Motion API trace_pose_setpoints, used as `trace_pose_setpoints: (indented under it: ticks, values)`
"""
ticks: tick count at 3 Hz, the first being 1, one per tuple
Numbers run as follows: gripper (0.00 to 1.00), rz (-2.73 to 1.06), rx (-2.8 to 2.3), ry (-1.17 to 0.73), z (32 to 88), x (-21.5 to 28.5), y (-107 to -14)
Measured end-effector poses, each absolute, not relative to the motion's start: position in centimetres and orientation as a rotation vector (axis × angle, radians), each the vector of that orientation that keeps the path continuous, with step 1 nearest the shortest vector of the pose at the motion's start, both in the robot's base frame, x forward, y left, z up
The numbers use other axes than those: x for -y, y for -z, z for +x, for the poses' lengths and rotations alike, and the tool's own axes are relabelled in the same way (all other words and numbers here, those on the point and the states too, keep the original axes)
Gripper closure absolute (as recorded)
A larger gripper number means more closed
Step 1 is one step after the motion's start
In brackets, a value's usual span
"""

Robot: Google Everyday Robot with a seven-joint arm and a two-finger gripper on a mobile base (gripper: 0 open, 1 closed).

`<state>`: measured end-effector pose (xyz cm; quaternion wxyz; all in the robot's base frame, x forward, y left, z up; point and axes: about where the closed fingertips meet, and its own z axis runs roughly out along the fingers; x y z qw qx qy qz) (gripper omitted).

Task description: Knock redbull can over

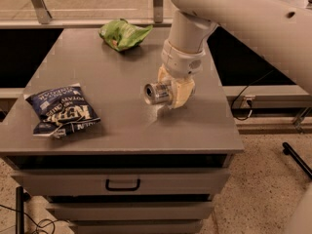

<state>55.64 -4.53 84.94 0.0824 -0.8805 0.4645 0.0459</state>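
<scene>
A grey cabinet top [122, 126] fills the scene. Low over its right-centre, the cream gripper [174, 87] pinches the redbull can [156, 93]. The can lies sideways, long axis left to right, jutting left from the fingers, close to the surface.
</scene>
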Motion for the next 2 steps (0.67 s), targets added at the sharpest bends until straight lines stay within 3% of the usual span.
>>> trace_pose_setpoints:
  ticks: [2]
  values:
    - [0.58,-2.623,-1.383,-0.129,55.79,4.35,-84.97]
